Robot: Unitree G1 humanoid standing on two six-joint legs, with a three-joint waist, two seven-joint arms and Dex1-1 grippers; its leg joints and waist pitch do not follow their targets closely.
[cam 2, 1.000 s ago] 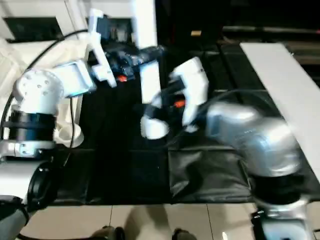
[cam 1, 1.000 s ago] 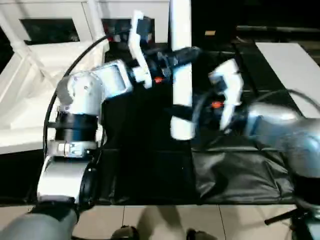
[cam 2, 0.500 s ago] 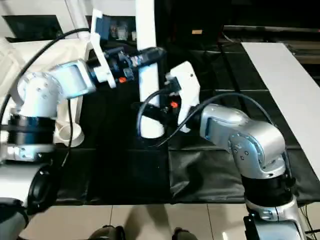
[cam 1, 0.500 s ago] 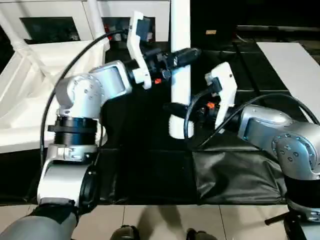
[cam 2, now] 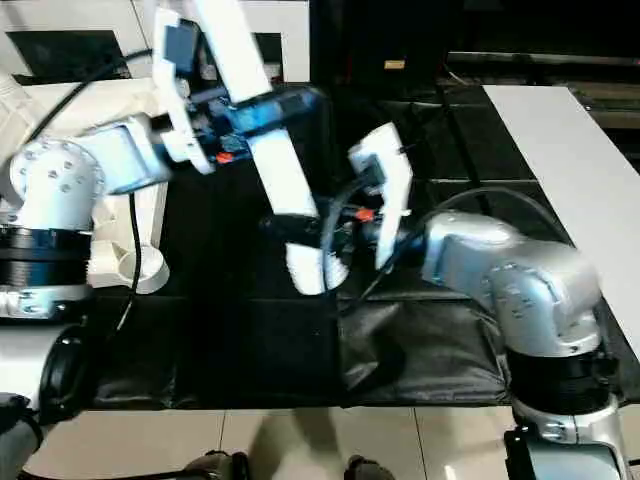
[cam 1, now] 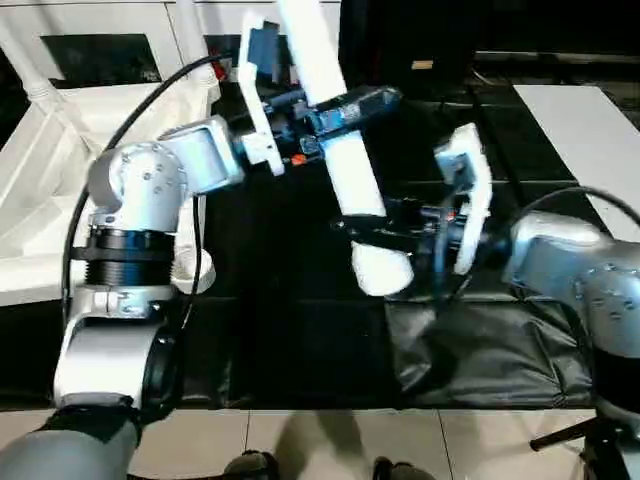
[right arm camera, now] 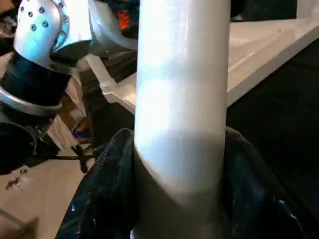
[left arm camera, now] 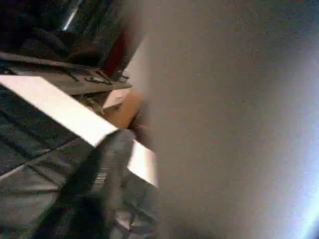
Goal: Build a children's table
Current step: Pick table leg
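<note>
Two end effectors are holding one white leg point(cam 1: 335, 150) at the same time. I am looking down from the head camera, and the long tube is leaning, with its top end far and to the left and its wide round end near and to the right. That low end is hanging over the black mat point(cam 1: 470, 350), and I cannot tell if it is touching the mat.

My left end effector point(cam 1: 335, 108) is closed on the leg around its middle, reaching in from the left. My right end effector point(cam 1: 385, 222) is closed on the leg lower down, near the wide end, reaching in from the right. In the right wrist view, its two black fingers point(right arm camera: 107, 184) are pressing on both sides of the leg.

Over on the far left, the white tabletop point(cam 1: 45, 200) is lying upside down on the desk. Another leg point(cam 1: 35, 85) is standing in it and leaning. One round corner socket point(cam 2: 140, 268) is poking out beside my left arm.

Behind the tabletop is a white cabinet point(cam 1: 110, 40) with dark glass doors. A flat white board point(cam 1: 585, 130) is lying on the far right.
</note>
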